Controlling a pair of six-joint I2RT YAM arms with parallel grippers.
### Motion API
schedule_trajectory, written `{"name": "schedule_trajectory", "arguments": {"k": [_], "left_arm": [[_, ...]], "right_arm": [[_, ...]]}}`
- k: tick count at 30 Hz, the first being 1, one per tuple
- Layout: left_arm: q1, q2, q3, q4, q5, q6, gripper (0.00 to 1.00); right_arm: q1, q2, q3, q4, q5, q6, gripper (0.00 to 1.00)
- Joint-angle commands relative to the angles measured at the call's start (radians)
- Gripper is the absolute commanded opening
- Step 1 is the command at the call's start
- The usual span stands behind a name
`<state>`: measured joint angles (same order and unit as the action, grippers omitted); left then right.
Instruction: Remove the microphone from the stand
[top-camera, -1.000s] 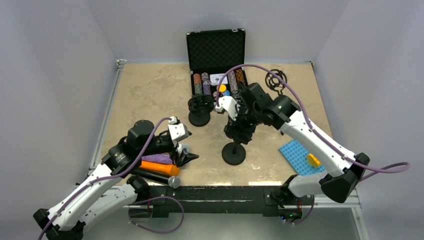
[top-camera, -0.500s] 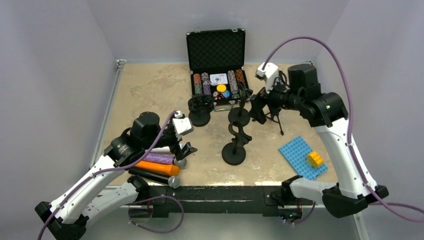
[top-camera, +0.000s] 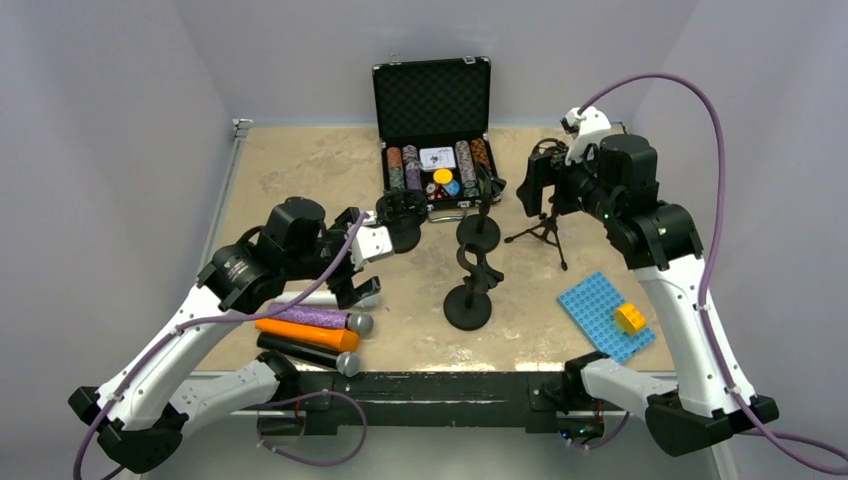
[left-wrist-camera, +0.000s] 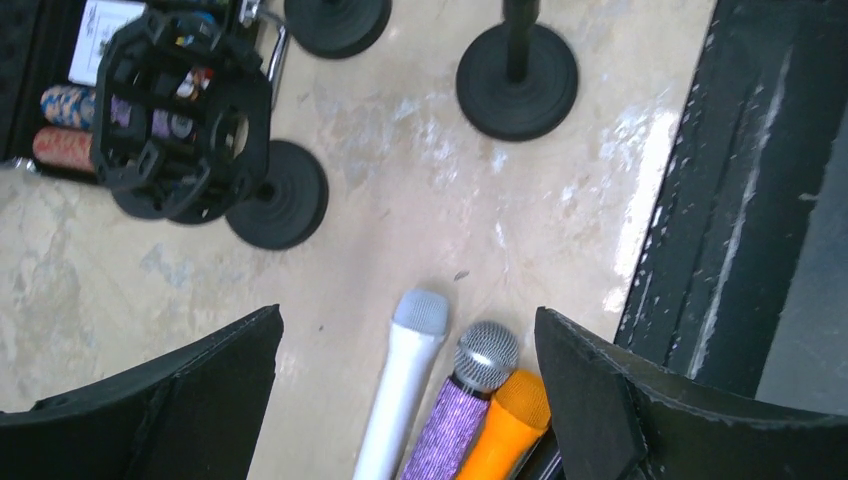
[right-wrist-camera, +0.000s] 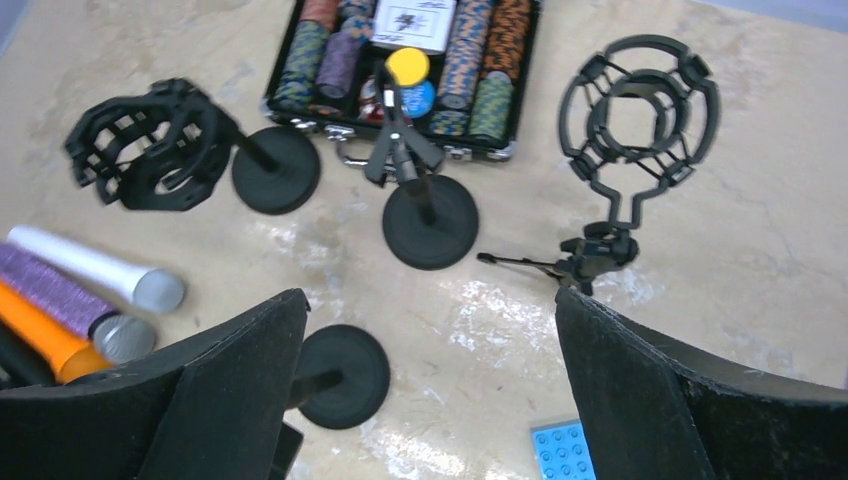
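Four microphones are laid side by side on the surface (top-camera: 300, 180) at about 8 o'clock in the top view, heads pointed toward 3 o'clock: a white microphone (left-wrist-camera: 400, 390), a purple microphone (left-wrist-camera: 455, 425), an orange microphone (left-wrist-camera: 505, 425) and a black microphone (top-camera: 300, 351). The white one is farthest from the arm bases and the black one nearest. Each is touched by its neighbour, and none is seated in a stand.

The left gripper (left-wrist-camera: 408, 325) is held above the white microphone's head. Its jaws are spread wide and nothing is gripped. The right gripper (right-wrist-camera: 430, 300) is raised high at about 2 o'clock, likewise with jaws wide apart and nothing between them.

Near the centre of the surface a clip stand (top-camera: 468, 308) is set upright on its round base. A second clip stand (top-camera: 478, 232) is placed just beyond it toward 12 o'clock. A shock-mount stand (right-wrist-camera: 150, 145) is located at 11 o'clock from the centre, and a tripod shock mount (right-wrist-camera: 640, 110) at 2 o'clock.

An open chip case (top-camera: 432, 95) is positioned at 12 o'clock against the rear wall. A blue baseplate (top-camera: 595, 310) carrying a yellow brick (top-camera: 629, 317) is found at 4 o'clock.
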<state>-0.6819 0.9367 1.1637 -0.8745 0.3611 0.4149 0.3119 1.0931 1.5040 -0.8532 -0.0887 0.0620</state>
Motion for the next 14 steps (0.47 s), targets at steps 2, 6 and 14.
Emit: {"name": "schedule_trajectory", "arguments": {"k": [2,6,14], "left_arm": [[0.029,-0.021,0.031,-0.043,-0.259,-0.001,1.0],[0.144,-0.032,0.023,0.03,-0.445,-0.276,1.0],[0.219,-0.088,0.042,0.164,-0.525,-0.354,1.0]], "right_arm": [[-0.004,-0.022,-0.023,0.09,0.198,0.084,0.99],[-0.004,-0.04,-0.052,0.119,0.23,0.052,0.99],[-0.003,-0.073,0.05,0.102,0.259,0.019,0.99]]}}
